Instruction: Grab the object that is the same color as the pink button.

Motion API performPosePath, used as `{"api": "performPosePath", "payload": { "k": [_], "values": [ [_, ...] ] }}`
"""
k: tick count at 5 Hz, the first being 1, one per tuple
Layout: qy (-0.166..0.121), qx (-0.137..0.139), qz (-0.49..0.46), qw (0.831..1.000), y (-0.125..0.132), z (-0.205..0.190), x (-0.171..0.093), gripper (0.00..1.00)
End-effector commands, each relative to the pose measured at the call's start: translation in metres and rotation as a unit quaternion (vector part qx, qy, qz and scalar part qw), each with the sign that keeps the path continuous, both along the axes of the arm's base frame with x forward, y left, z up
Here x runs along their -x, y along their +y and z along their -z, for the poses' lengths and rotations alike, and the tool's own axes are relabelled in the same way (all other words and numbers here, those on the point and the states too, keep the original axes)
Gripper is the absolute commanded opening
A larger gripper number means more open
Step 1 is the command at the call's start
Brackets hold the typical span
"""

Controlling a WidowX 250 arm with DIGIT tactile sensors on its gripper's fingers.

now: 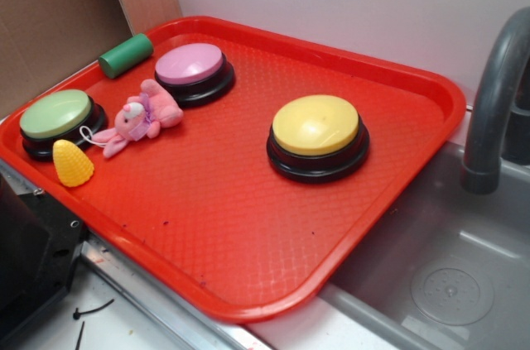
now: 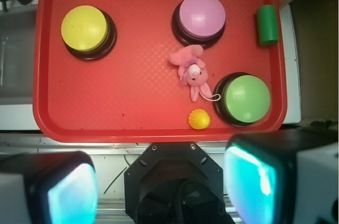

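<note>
The object, a small pink plush bunny (image 1: 141,118) (image 2: 192,71) with a white face and a thin white string, lies on the red tray (image 1: 248,309) (image 2: 159,135). It sits between the pink button (image 1: 192,69) (image 2: 200,17) and the green-topped button (image 1: 58,118) (image 2: 244,98). In the wrist view my gripper (image 2: 159,187) hangs high over the robot base, off the tray's near edge and well away from the bunny. Its fingers (image 2: 63,192) stand wide apart, open and empty. The exterior view does not show the gripper.
A yellow-topped button (image 1: 317,131) (image 2: 85,29) stands apart on the tray. A yellow corn toy (image 1: 72,163) (image 2: 198,119) lies beside the green button, and a green cylinder (image 1: 126,55) (image 2: 267,24) lies by the tray's corner. A grey sink (image 1: 447,267) with a faucet (image 1: 497,102) borders the tray.
</note>
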State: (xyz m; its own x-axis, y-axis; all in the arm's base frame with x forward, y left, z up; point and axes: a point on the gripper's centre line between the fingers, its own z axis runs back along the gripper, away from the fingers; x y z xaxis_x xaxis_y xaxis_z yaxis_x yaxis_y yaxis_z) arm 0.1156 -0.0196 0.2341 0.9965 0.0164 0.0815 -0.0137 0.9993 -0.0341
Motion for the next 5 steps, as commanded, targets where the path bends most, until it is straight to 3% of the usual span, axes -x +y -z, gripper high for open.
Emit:
{"api": "performPosePath", "payload": {
  "k": [1,2,3,5],
  "values": [
    [0.0,0.0,0.0,1.0,0.0,0.0,0.0,1.0],
    [-0.026,-0.013,0.017,0.999,0.021,0.014,0.001,1.0],
    [-0.034,-0.011,0.03,0.999,0.038,0.027,0.003,1.0],
    [-0.041,-0.024,0.059,0.997,0.068,0.075,-0.022,1.0]
  ]
}}
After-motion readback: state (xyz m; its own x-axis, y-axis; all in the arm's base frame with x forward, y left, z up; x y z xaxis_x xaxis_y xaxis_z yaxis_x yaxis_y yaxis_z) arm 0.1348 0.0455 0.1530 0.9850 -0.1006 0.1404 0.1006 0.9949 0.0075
